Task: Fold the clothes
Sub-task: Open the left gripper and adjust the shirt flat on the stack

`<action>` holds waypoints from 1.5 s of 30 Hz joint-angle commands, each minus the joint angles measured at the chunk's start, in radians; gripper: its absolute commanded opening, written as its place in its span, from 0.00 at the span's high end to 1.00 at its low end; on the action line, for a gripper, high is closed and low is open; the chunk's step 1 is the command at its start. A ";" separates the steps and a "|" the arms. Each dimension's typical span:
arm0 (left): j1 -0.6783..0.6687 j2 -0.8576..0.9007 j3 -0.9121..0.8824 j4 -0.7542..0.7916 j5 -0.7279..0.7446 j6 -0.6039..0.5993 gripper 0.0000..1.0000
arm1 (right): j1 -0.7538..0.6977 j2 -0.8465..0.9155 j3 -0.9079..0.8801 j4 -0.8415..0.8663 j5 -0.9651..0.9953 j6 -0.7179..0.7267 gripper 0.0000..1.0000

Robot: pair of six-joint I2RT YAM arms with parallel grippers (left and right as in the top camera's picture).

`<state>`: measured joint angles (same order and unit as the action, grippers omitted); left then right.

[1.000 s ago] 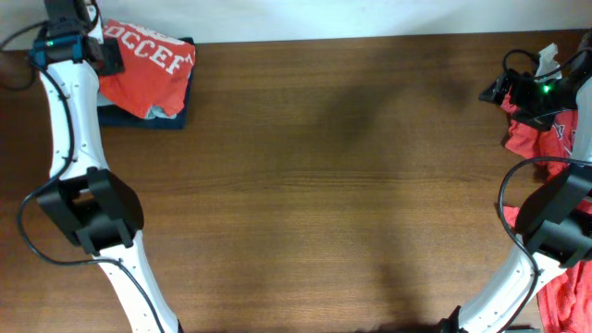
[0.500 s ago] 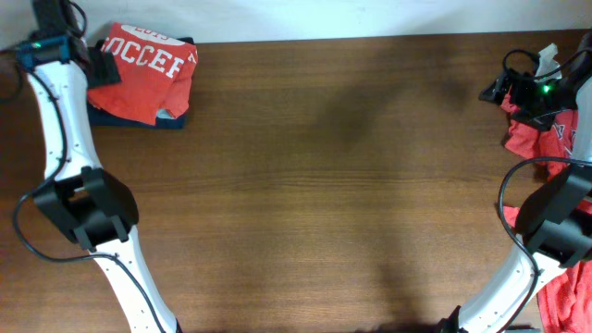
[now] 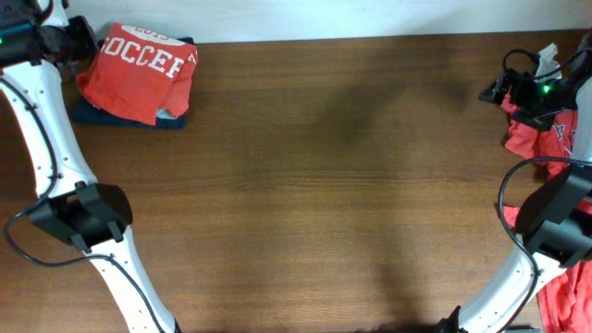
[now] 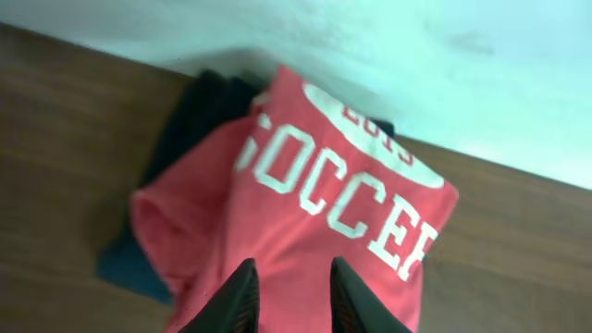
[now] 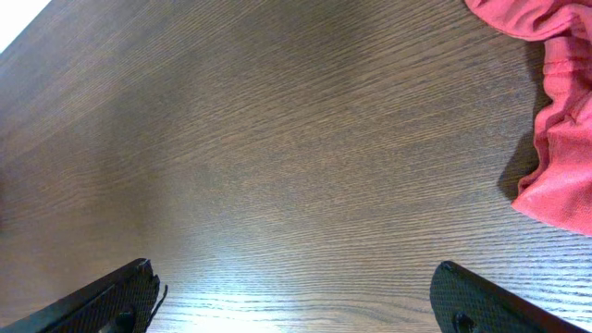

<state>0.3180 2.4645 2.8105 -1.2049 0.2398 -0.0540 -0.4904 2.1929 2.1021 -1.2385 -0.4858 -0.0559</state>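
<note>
We're over a dark brown wood-grain table (image 3: 324, 185), its boards running left to right, with a pale wall (image 3: 324, 18) along the far edge. From the left wrist that wall (image 4: 416, 55) looks washed-out blue-white, and it meets the tabletop right behind the clothes.

In the far left corner sits the SOCCER shirt (image 3: 139, 79), orange-red and folded into a rough bundle with its white lettering facing up. It lies on a dark blue cloth (image 3: 88, 113) that shows past its left and near edges. The left gripper (image 4: 291, 268) hovers high above the left edge of that shirt (image 4: 314, 203). Its two dark fingers are only narrowly parted, and we see nothing caught between them.

At the right edge of the table we have a red pile (image 3: 541, 139), crumpled and unfolded, by the right arm. More red cloth (image 3: 564, 296) shows at the near right corner. The right gripper (image 5: 296, 277) has its fingers spread wide and holds nothing, and there's bare wood beneath it. The rumpled red fabric (image 5: 555, 166) lies off to one side, casting a small shadow on the grain.
</note>
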 commanded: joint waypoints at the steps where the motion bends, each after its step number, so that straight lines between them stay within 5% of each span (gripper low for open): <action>1: 0.019 0.092 -0.001 -0.024 0.075 -0.006 0.80 | -0.001 -0.012 0.005 -0.003 0.013 -0.002 0.02; 5: 0.058 0.167 -0.001 -0.052 -0.026 -0.053 0.99 | -0.001 -0.012 0.005 -0.003 0.013 -0.002 0.01; 11: 0.106 0.252 -0.001 -0.101 -0.084 -0.081 0.99 | -0.001 -0.012 0.005 -0.003 0.013 -0.002 0.01; 19: 0.106 0.257 0.049 -0.104 0.203 -0.080 0.99 | -0.001 -0.012 0.005 -0.003 0.013 -0.002 0.01; 26: 0.104 0.257 0.335 -0.203 0.420 -0.121 0.99 | -0.001 -0.012 0.005 -0.003 0.013 -0.002 0.01; 36: 0.049 0.203 0.260 -0.201 0.472 -0.085 0.99 | -0.001 -0.012 0.005 -0.003 0.013 -0.002 0.01; 45: -0.048 0.203 -0.002 -0.149 0.505 0.019 0.99 | -0.001 -0.012 0.005 -0.003 0.013 -0.002 0.01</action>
<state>0.2985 2.6816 2.8876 -1.3762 0.7044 -0.0971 -0.4904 2.1929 2.1021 -1.2385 -0.4858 -0.0559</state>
